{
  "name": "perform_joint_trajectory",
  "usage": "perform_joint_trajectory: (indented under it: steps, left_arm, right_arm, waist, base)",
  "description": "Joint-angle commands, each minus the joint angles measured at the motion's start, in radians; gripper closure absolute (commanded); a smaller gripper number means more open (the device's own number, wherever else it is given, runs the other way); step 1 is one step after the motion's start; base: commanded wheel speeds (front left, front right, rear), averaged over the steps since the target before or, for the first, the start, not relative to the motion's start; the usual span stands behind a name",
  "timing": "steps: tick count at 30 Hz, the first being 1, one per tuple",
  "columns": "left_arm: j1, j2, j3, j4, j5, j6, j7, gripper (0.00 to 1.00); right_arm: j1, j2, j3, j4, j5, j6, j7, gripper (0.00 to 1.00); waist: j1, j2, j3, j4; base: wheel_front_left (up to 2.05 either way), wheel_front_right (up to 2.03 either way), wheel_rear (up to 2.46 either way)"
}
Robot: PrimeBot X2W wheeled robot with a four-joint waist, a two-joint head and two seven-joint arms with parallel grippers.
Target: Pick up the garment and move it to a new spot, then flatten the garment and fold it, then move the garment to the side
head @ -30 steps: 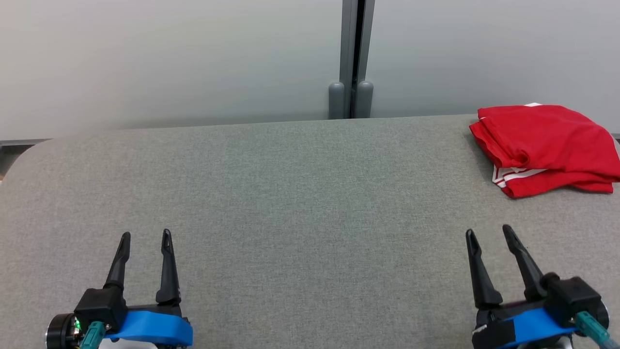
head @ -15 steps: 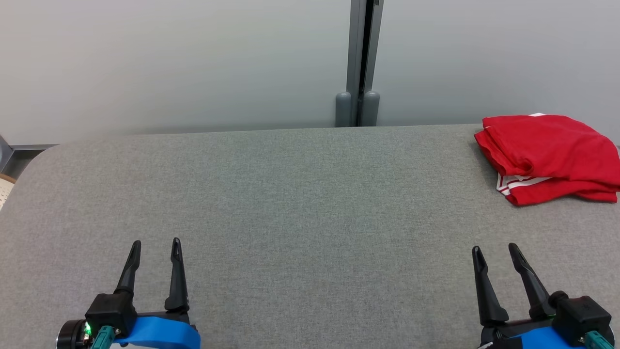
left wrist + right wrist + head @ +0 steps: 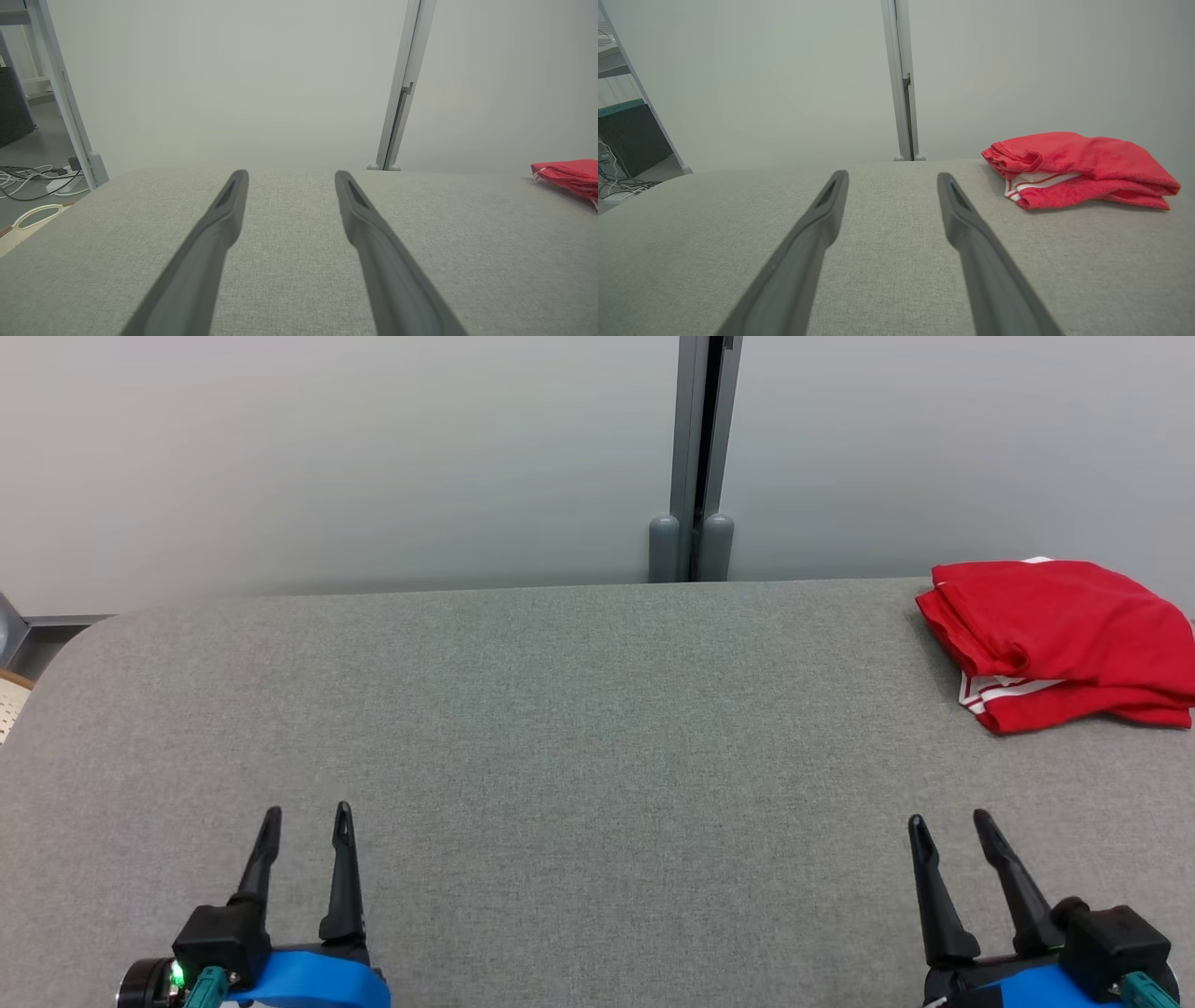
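Since a second ago the whole picture is sliding a little down and to the right. That means the head camera is moving, not the things. The red garment (image 3: 1060, 639) is lying folded at the far right of the gray padded table (image 3: 579, 728), close to its back edge. It looks folded and put aside, so the job is probably ending. The left gripper (image 3: 308, 810) and right gripper (image 3: 948, 819) are sitting near the front, well apart from the red garment. Both are spreading their fingers wide and holding nothing.
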Motion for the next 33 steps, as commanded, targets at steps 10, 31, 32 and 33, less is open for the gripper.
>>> perform_joint_trajectory:
  steps: [10, 31, 32, 33]
  left_arm:
    - [0.006, -0.006, 0.017, 0.047, -0.106, -0.003, 0.041, 1.0]
    - [-0.018, -0.006, 0.038, 0.018, -0.488, -0.015, 0.127, 1.0]
    - [-0.019, -0.006, 0.039, 0.017, -0.504, -0.015, 0.131, 1.0]
    - [-0.02, -0.006, 0.041, 0.016, -0.519, -0.016, 0.135, 1.0]
  right_arm:
    - [-0.005, -0.005, 0.004, 0.046, 0.113, 0.0, 0.02, 1.0]
    - [-0.055, -0.022, -0.004, 0.076, 0.495, 0.0, 0.088, 1.0]
    - [-0.057, -0.022, -0.005, 0.077, 0.51, 0.0, 0.091, 1.0]
    - [-0.059, -0.023, -0.005, 0.079, 0.526, 0.0, 0.094, 1.0]
  waist:
    - [0.0, -0.0001, 0.0, 0.0]
    - [0.0, -0.0001, 0.001, -0.001]
    - [0.0, -0.0001, 0.001, -0.001]
    - [0.0, -0.0001, 0.001, -0.001]
  base:
    - [0.0, 0.0, 0.0]
    - [0.0, 0.0, 0.0]
    - [0.0, 0.0, 0.0]
    - [0.0, 0.0, 0.0]
